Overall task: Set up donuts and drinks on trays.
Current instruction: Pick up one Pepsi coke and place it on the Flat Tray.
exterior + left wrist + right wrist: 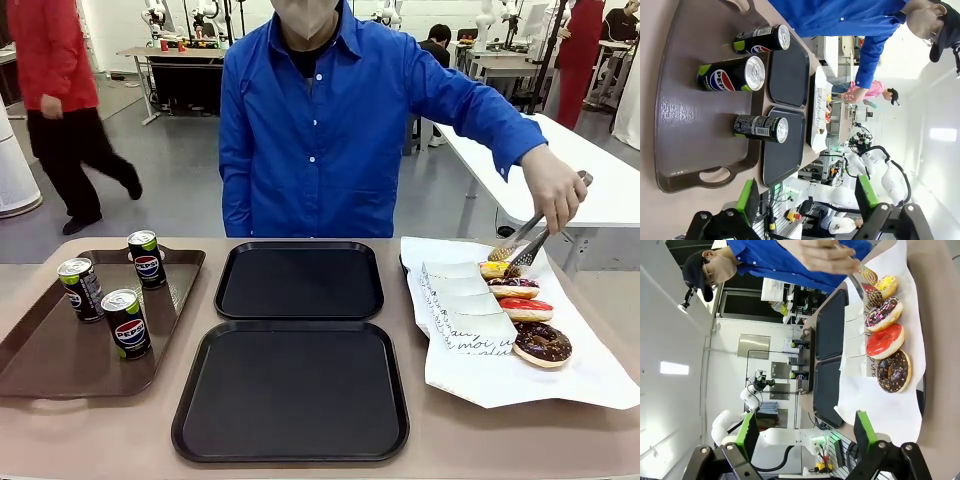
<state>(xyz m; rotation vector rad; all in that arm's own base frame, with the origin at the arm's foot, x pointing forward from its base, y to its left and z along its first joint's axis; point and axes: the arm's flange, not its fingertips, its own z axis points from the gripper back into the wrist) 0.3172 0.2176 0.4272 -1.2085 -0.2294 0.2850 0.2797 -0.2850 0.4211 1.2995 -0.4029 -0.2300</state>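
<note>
Three Pepsi cans, the drinks (128, 322) (732, 75), stand on a brown tray (50, 350) (690, 125) at the left. Two black trays sit mid-table, one far (299, 280) and one near (290, 390). Several donuts (541, 343) (885, 340) lie in a row on white paper at the right. The person's hand (555, 190) holds metal tongs (520, 245) (862, 277) at the yellow-iced donut (495, 269) (887, 285). My left gripper (807, 200) hangs open clear of the brown tray. My right gripper (806, 432) is open and holds nothing.
The white paper (590, 375) lies within the table's right edge. The black trays (788, 75) lie between the cans and the donuts. The person in a blue shirt (320, 130) stands at the far side, and another person walks in the background.
</note>
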